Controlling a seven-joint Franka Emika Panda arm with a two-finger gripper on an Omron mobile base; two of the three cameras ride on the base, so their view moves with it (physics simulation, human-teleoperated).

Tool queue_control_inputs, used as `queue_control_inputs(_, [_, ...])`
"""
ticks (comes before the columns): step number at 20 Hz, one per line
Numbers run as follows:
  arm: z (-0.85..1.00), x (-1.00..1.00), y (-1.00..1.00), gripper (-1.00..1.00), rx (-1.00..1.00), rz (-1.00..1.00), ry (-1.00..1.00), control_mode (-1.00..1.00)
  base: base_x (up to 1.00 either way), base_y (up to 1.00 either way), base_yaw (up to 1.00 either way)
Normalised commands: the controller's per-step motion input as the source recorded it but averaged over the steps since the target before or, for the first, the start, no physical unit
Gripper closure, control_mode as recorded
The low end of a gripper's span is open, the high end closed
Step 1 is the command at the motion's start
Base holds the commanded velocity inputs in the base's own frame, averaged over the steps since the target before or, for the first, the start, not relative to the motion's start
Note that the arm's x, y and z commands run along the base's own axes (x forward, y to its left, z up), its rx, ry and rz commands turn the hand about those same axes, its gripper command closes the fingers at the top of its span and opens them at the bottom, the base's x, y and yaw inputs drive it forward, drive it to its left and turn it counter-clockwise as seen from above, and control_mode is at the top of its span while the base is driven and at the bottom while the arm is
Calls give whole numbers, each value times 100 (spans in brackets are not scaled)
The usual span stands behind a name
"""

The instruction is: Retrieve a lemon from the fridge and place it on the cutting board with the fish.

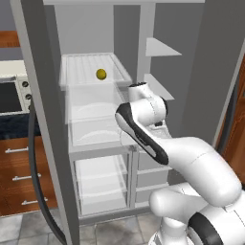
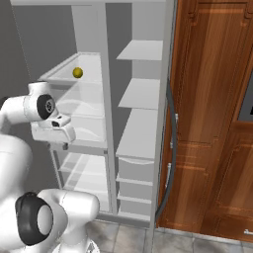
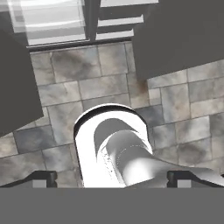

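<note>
The gripper (image 3: 111,178) hangs with its dark fingertips (image 3: 43,177) spread wide, holding nothing, aimed down at mottled grey stone floor tiles (image 3: 65,94). Beyond, the fridge (image 1: 43,119) stands open, glassy shelves inside; the round yellow-green lemon (image 1: 101,74) apparently sits untouched on an upper shelf (image 1: 76,67).

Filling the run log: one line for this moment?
small yellow-green lemon: on upper white shelf | light-grey fridge: doors open | pincer: open, empty, pointing at tiled floor
</note>
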Motion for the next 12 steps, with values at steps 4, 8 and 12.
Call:
queue_control_inputs(4, [-6,-1,-53,-100,10,0,-11,-100,0,0,0])
queue_control_inputs(8, [0,-4,-44,-100,15,0,-9,-100,0,0,0])
queue_control_inputs(12, [-1,-6,-39,-100,10,0,-14,-100,0,0,0])
